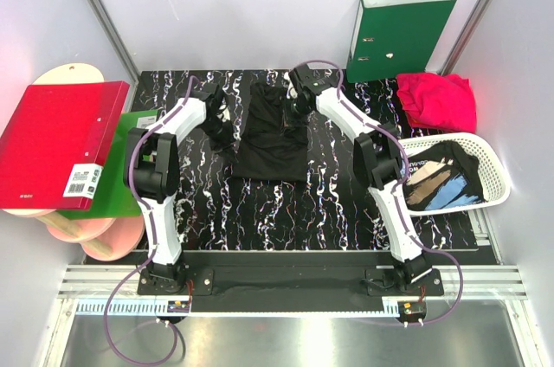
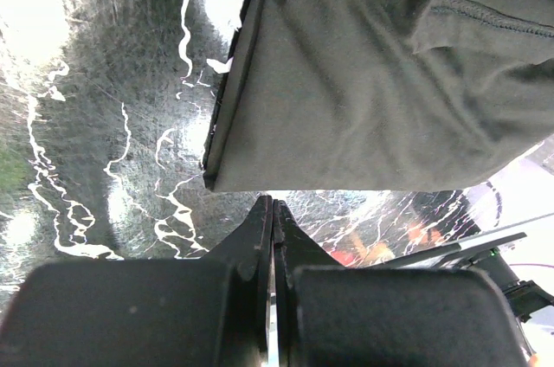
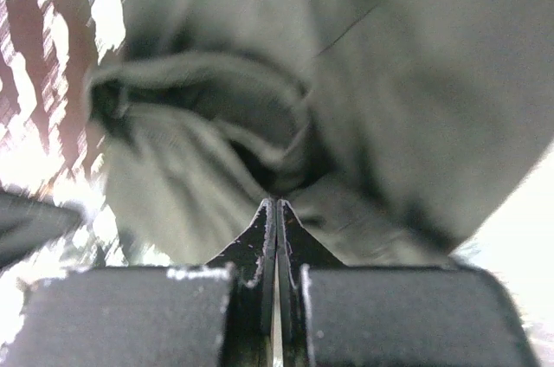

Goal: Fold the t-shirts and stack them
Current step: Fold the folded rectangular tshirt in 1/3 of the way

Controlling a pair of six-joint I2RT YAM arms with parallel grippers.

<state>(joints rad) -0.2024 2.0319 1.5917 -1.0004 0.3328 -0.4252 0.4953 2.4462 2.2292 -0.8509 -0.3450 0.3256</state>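
A black t-shirt point(image 1: 273, 138) lies folded into a narrow rectangle in the middle of the black marbled table point(image 1: 286, 211). My left gripper point(image 1: 225, 133) hangs just off its left side. It is shut with nothing between its fingers, its tips point(image 2: 273, 202) a little short of the cloth's corner point(image 2: 346, 99). My right gripper point(image 1: 299, 107) is over the shirt's far right part, also shut, its tips point(image 3: 276, 202) against a bunched fold of the cloth point(image 3: 260, 125). No cloth shows between those jaws. A crimson-pink t-shirt point(image 1: 437, 99) lies at the back right.
A white lattice basket point(image 1: 495, 159) at the right holds a black printed t-shirt point(image 1: 441, 183). A green binder point(image 1: 398, 34) stands at the back. A red binder point(image 1: 56, 142) lies on a green one point(image 1: 117, 189) at the left, over round boards point(image 1: 112, 237).
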